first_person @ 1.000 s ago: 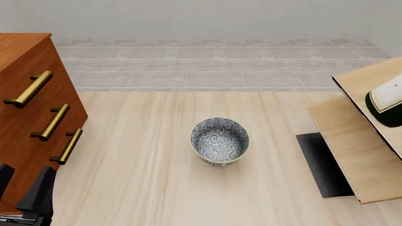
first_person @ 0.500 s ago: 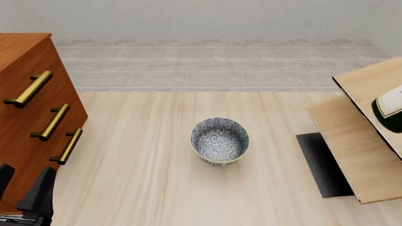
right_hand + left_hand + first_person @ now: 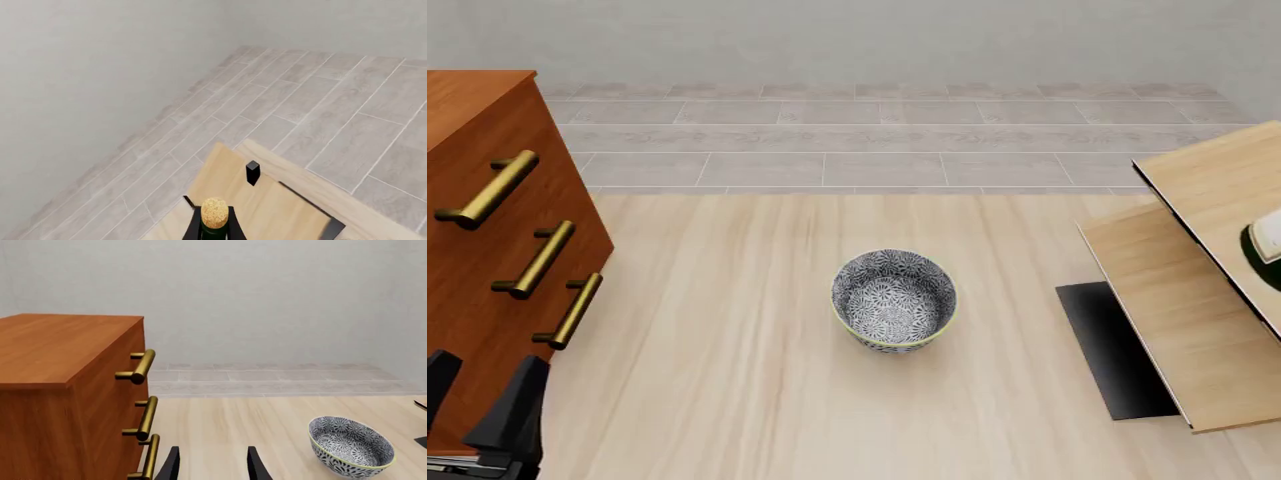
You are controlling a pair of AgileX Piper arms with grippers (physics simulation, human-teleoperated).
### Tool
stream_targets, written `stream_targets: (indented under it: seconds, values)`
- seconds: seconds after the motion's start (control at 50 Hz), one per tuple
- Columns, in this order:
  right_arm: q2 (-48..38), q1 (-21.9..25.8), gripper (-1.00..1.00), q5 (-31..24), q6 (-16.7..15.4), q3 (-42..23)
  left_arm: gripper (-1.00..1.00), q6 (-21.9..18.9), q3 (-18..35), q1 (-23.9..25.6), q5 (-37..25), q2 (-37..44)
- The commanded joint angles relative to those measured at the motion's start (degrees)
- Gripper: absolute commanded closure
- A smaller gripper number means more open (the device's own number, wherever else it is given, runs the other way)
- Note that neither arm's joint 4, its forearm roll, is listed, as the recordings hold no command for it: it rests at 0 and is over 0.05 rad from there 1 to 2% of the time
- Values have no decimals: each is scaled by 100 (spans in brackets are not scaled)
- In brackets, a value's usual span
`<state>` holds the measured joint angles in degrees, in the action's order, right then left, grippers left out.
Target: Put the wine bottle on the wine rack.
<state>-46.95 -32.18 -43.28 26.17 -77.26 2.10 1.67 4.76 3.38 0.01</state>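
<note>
A: What fills most of the front view?

B: The table (image 3: 761,380), bare pale wood across the middle. The drawer cabinet (image 3: 481,250) stands along the left edge, with 3 brass handles facing the centre. The wine rack (image 3: 1188,300) takes the right edge, its slanted boards over a black base (image 3: 1110,350).

A: And the arms?

B: The left gripper (image 3: 478,410) sits low in the lower left corner, just beside the cabinet's front. In the left wrist view, the 2 dark fingers (image 3: 170,467) stand apart with nothing between them, so it is spread and empty. The right arm is outside the front view.

A: Where is the wine bottle?

B: Only a sliver of the wine bottle (image 3: 1265,240) shows at the right edge, over the rack's boards. In the right wrist view its cork top (image 3: 214,212) rises between the right gripper (image 3: 213,227) fingers, which hug the neck on both sides.

A: Any room to move?

B: The bowl (image 3: 894,300) stands alone mid-table, well apart from the cabinet and the rack, with open wood all around it.
</note>
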Motion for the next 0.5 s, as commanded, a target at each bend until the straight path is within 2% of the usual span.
stream_targets:
  seconds: [0.02, 0.5]
  values:
    - [7, -149, 100, 89, -30, 109, -100, 1, -51, -4, 28, 0]
    - [-112, -291, 100, 550, -99, 673, -100, -11, -135, -42, 83, 0]
